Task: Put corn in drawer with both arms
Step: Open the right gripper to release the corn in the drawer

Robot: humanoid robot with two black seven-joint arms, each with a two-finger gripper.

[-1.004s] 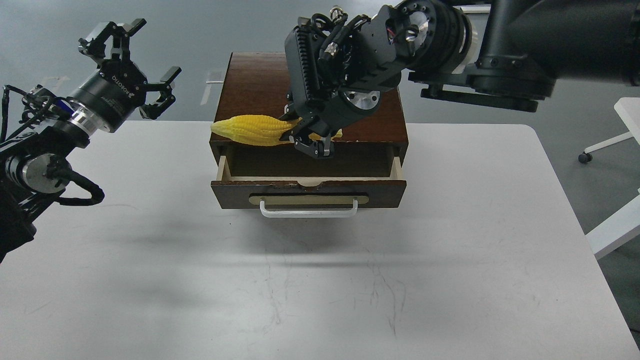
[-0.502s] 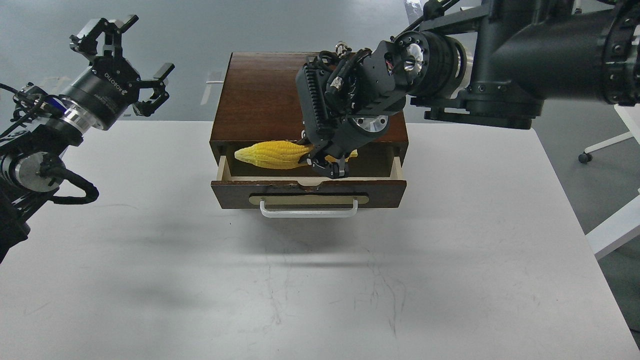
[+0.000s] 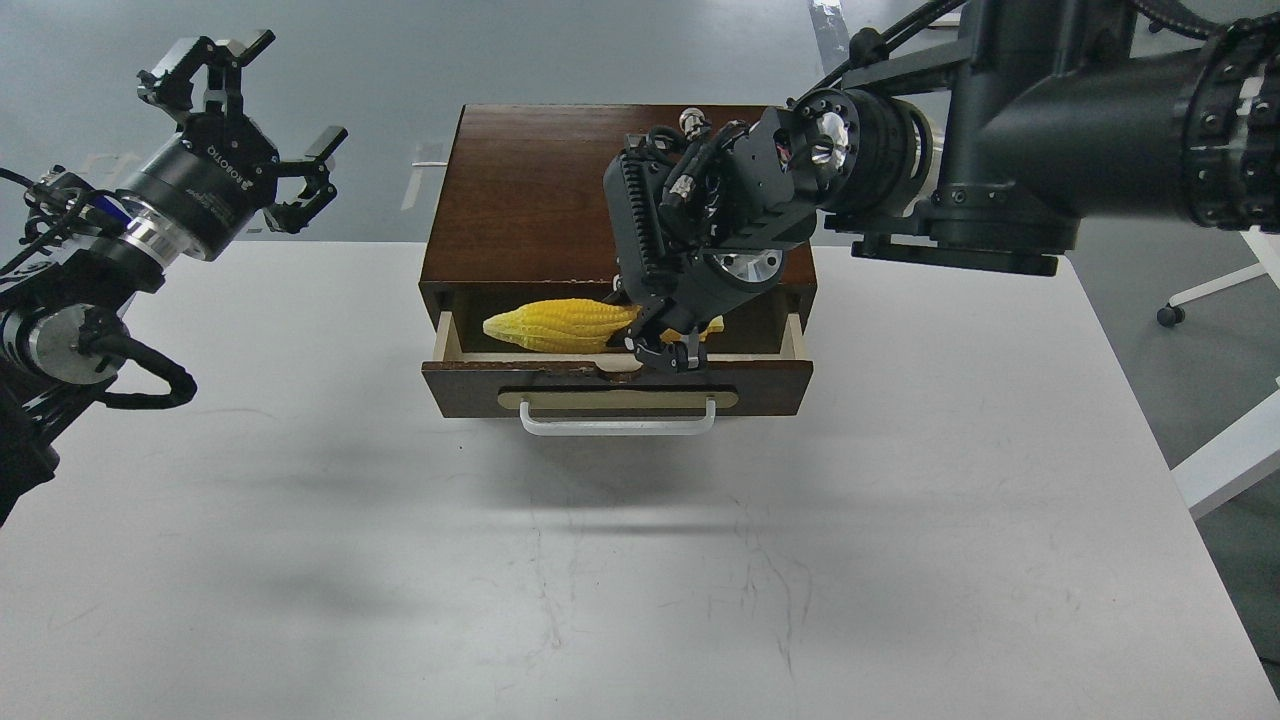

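The right pincer (image 3: 662, 345) lets go of the corn (image 3: 560, 325) low inside the open drawer (image 3: 617, 385) at 12 o'clock on the surface (image 3: 640, 560); the left pincer (image 3: 245, 120), fingers spread, hovers at 10 o'clock.

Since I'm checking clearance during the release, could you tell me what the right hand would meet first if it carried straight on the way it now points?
The right hand points down into the open drawer as it lets go of the corn. Going on, it would likely meet the drawer's floor, perhaps its front panel, since depth is unclear.
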